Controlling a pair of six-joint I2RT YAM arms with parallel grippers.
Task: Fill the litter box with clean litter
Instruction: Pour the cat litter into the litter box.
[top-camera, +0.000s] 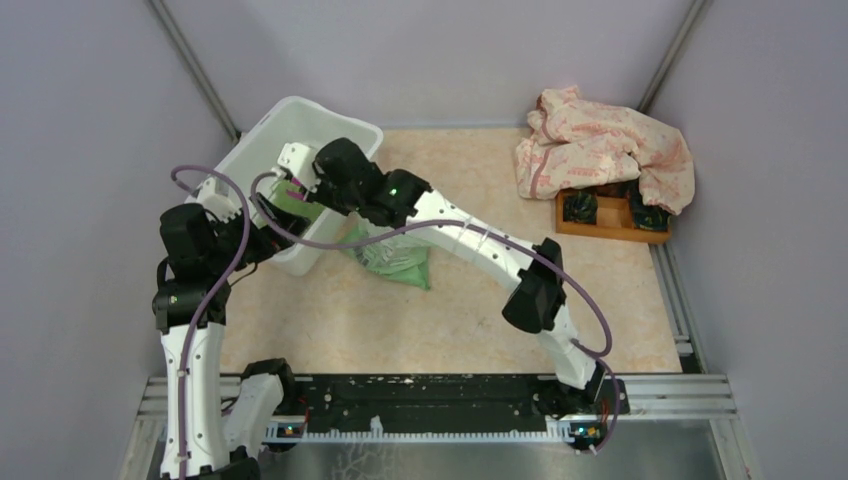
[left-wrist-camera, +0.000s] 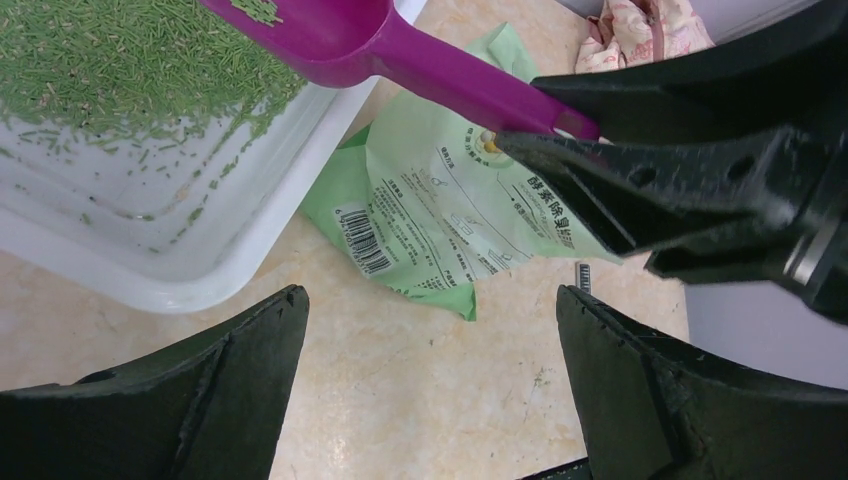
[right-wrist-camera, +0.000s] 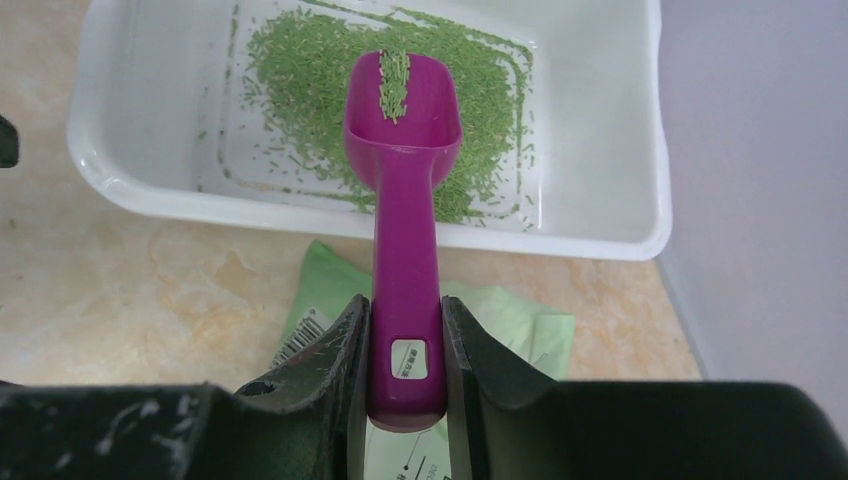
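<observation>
From above, the litter box (top-camera: 335, 115) sits at ten o'clock on the table (top-camera: 450, 320), the right gripper (top-camera: 295, 188) over it. Left wrist: the left gripper (left-wrist-camera: 432, 296) gapes empty, green bag (left-wrist-camera: 440, 210) at twelve. Right wrist: jaws clamp the handle of a purple scoop (right-wrist-camera: 403, 120); clean litter (right-wrist-camera: 300, 70) lies in the box at twelve.

Green bag (top-camera: 395, 262) flat on table (top-camera: 400, 325); pink cloth (top-camera: 600, 145) draped over wooden tray (top-camera: 602, 227).
</observation>
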